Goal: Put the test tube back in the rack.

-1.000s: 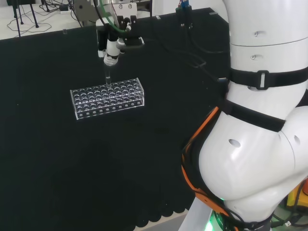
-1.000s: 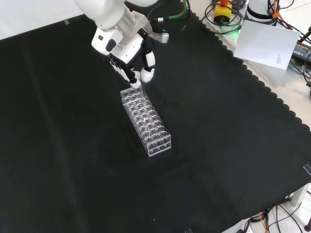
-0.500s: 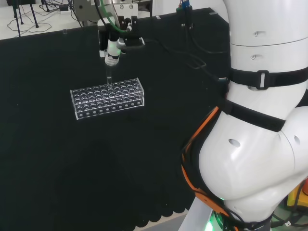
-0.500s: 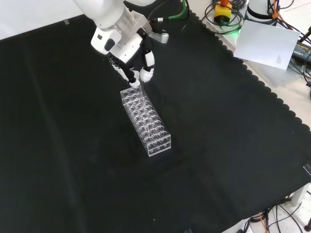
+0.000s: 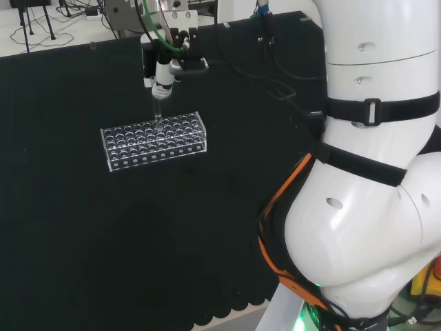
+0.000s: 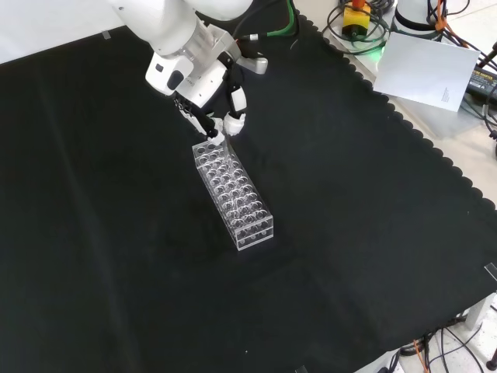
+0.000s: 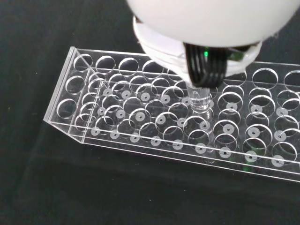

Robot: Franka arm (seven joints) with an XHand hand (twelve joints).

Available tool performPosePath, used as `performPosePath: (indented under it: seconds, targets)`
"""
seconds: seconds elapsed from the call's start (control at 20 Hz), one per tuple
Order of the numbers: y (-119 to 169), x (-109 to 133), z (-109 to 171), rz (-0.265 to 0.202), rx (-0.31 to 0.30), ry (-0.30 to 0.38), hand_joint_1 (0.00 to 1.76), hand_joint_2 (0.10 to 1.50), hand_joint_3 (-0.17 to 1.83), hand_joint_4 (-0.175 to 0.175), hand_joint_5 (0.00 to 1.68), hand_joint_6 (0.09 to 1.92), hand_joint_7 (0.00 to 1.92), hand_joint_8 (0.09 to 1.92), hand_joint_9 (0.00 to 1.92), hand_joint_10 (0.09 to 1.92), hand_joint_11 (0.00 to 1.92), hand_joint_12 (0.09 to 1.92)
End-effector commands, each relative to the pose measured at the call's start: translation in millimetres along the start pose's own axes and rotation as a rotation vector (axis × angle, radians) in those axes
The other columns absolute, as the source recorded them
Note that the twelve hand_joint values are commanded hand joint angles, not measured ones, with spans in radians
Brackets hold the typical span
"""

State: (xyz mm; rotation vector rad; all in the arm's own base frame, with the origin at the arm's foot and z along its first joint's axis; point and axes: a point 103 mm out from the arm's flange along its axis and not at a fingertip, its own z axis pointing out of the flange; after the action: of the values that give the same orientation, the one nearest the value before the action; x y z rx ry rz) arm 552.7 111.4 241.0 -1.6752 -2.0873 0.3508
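Over the far side of the clear rack, hand pinching an upright test tube, lower end inside a rack hole.

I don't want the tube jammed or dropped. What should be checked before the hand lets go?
1. Hand holds the tube: ok, fingers pinch its top.
2. Tube upright: ok in the head view.
3. Tube tip inside a hole of the rack: cannot tell; the wrist view shows it at the top plate.
4. Tube seated on the rack floor: cannot tell.
5. Rack flat on the cloth: ok.
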Motion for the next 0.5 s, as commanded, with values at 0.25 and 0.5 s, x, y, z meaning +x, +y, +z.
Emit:
performPosePath:
  seconds: [0.25, 0.5]
  targets:
    - [1.9, 1.2, 0.7, -0.008, 0.003, -0.005, 1.45, 0.53, 0.76, -0.175, 1.49, 0.09, 1.47, 0.62, 1.45, 0.41, 1.37, 1.08]
    - [3.3, 1.9, 0.2, -0.009, 0.004, -0.002, 1.45, 0.53, 0.76, -0.175, 1.49, 0.09, 1.47, 0.62, 1.45, 0.41, 1.37, 1.08]
